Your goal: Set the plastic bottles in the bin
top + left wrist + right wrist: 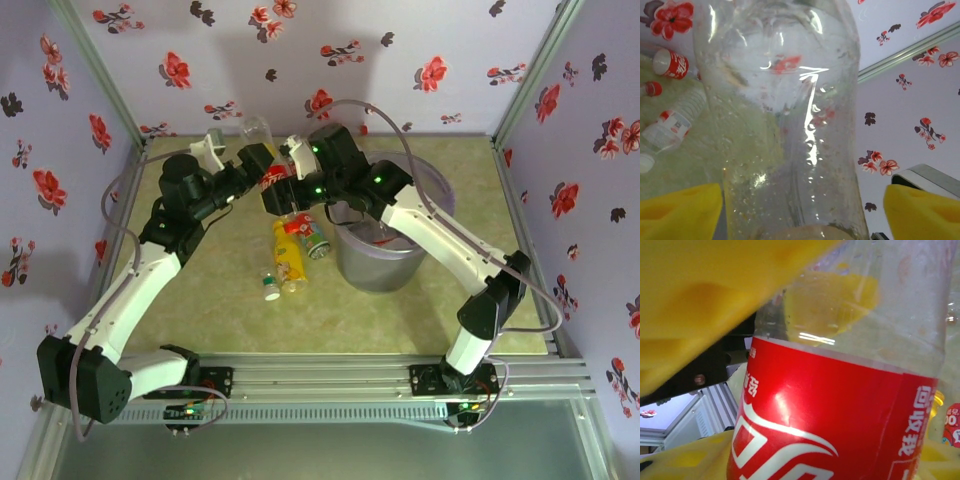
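Observation:
A clear plastic bottle with a red label (270, 176) is held in the air at the back middle, between my two grippers. My right gripper (284, 190) is closing on its labelled body (830, 410); yellow fingers (695, 300) press it from both sides. My left gripper (252, 162) stands open around the clear part of the same bottle (785, 125), with a gap at its right yellow fingertip (922, 210). The grey bin (375, 265) stands just right of centre, under my right arm. A yellow bottle (288, 255), a green-labelled one (316, 245) and a small white-capped one (270, 288) lie left of the bin.
More bottles lie on the green mat (230, 300) in the left wrist view: a red-labelled one (672, 62), a red cap (652, 89) and a clear white-capped one (670, 130). Flowered walls (400, 60) close in the back and both sides.

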`<control>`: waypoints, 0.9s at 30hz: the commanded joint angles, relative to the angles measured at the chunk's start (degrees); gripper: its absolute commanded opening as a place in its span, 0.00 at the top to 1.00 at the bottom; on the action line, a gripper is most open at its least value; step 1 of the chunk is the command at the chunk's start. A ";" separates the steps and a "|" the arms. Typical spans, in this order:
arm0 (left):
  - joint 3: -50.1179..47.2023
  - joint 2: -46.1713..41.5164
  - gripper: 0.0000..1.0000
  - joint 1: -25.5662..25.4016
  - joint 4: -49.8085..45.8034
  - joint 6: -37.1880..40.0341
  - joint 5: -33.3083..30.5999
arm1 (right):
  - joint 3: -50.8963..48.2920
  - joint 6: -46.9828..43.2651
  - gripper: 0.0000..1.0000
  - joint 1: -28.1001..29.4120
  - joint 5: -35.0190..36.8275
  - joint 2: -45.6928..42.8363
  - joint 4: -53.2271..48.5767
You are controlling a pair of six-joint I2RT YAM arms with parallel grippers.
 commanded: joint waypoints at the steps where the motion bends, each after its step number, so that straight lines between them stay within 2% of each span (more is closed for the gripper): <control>1: 0.31 -1.84 0.00 2.06 1.70 1.41 0.54 | 1.84 -2.46 0.37 -1.07 2.64 -3.45 -1.17; 5: -0.91 -4.29 0.00 5.19 0.39 2.99 0.08 | 0.86 -5.85 0.42 -3.88 6.44 -7.52 -4.48; 10: -4.87 -4.43 0.00 9.23 -5.44 5.47 -0.77 | -5.90 -7.84 0.43 -10.65 9.21 -16.25 -6.23; 14: -6.52 -2.90 0.02 9.21 -12.80 10.38 -3.35 | -11.76 -12.08 0.43 -16.28 12.24 -23.09 -10.73; 20: -10.58 -1.40 0.10 8.79 -16.56 13.03 -6.62 | -19.44 -17.81 0.45 -23.13 13.98 -29.27 -14.27; 27: -12.28 -1.11 0.15 6.39 -26.28 19.01 -13.46 | -23.19 -19.41 0.45 -25.33 13.72 -30.23 -16.65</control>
